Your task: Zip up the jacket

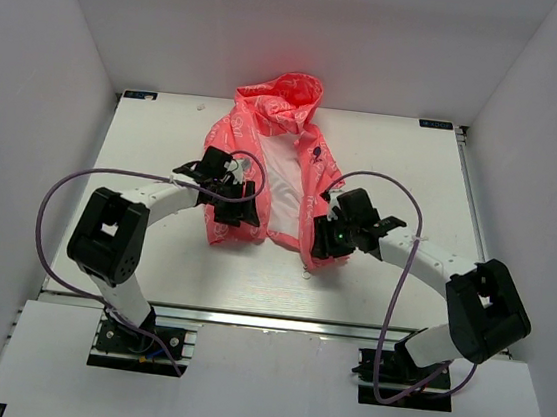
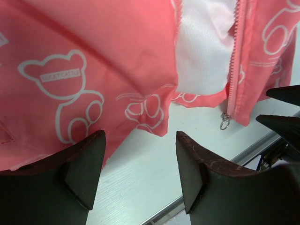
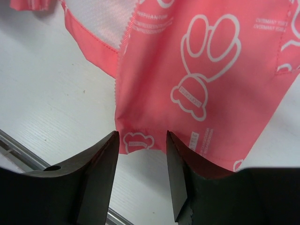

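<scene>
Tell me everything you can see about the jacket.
Small hooded jacket of thin coral-pink fabric, white bear prints, white lining, dark chest emblem. It lies flat on the table, hood away from the arms, front open, unzipped; the zipper pull lies at one panel's hem. The left gripper and right gripper, both open, sit at its bottom corners; contact is unclear.

the jacket (image 1: 269,117) lies flat, unzipped, white lining showing.

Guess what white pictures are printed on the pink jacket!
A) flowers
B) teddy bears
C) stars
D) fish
B: white-outlined teddy bears are printed all over the thin coral-pink hooded jacket, and they show clearly in both wrist views.
</scene>
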`<state>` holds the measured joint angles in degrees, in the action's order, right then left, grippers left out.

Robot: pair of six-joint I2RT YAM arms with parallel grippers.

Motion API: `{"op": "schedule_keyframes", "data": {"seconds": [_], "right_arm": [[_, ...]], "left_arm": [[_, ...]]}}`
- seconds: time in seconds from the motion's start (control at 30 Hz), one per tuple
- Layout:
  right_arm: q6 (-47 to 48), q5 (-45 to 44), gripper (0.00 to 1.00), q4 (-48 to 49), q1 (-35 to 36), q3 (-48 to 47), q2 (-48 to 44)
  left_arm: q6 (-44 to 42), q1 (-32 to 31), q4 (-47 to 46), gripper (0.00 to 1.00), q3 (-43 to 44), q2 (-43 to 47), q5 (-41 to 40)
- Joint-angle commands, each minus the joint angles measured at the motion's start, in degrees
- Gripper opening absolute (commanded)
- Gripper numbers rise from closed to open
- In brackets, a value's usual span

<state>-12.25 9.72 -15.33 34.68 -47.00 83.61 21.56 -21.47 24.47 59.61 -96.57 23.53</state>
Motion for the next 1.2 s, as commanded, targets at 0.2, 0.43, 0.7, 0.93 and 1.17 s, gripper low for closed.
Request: {"op": "schedule_keyframes", "data": {"seconds": [0.2,0.43,0.7,0.93,1.17], "right_arm": [[-2.07,-1.81,0.51,-1.19,2.41,-3.00,1.72],[-3.66,-3.82,0.51,-1.54,3.64,-3.53,3.40],[-4.27,-5.32,0.50,-1.46,5.14,-3.54,5.42],[-5.76,-4.97,0.25,-0.05,5.31,-3.27,7.00],[-6.12,-3.48,0.00,1.35,5.31,-3.27,6.91]], "left_arm": [[-1.43,-4.09,2.77,0.73,3.48,-1.15,-2.16],[-2.14,-7.35,6.20,0.60,6.74,-5.02,-9.64],[-1.96,-7.35,5.50,0.44,6.74,-5.82,-9.47],[-2.14,-7.35,4.10,0.19,6.39,-6.61,-7.28],[-2.40,-7.35,2.61,0.00,6.13,-5.73,-5.95]]}}
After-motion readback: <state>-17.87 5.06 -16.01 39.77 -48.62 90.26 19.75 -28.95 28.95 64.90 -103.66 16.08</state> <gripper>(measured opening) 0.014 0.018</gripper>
